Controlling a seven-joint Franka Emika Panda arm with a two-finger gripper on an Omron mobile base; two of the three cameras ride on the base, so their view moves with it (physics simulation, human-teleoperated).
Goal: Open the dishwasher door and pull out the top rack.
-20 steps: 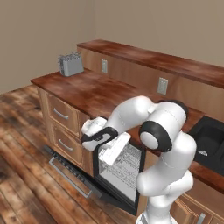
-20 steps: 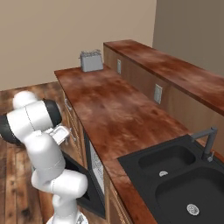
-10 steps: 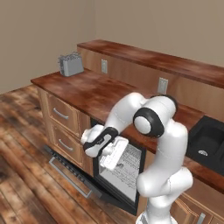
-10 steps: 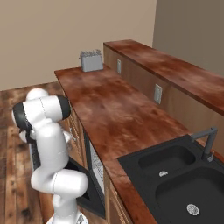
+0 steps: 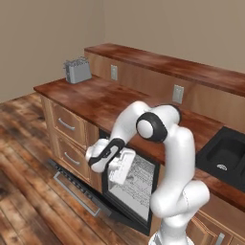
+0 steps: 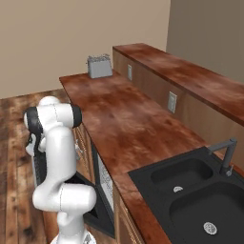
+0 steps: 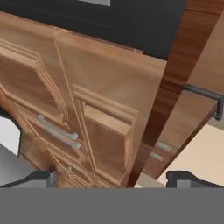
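Note:
The dishwasher door [image 5: 83,191] hangs open, its black panel tipped down toward the floor with the silver bar handle [image 5: 74,187] on its outer face. Light-grey wire racks [image 5: 139,179] fill the opening behind it; I cannot tell the top rack from the lower one. My gripper [image 5: 119,167] hovers in front of the opening's left side, above the door. In the hand view my gripper [image 7: 111,178] is open, its tips far apart with nothing between them, facing wooden drawer fronts [image 7: 57,127]. From the right base view the dark opening [image 6: 102,178] shows beside my arm.
Wooden drawers [image 5: 67,127] stand left of the dishwasher. A toaster [image 5: 77,71] sits at the far end of the counter [image 5: 110,100]. A black sink [image 6: 200,190] with a faucet [image 6: 226,152] lies to the right. Wood floor [image 5: 28,191] spreads in front.
The arm has swung its elbow up and to the left, and the hand has dropped slightly in front of the dishwasher opening. The door stays open and the jaws stay wide.

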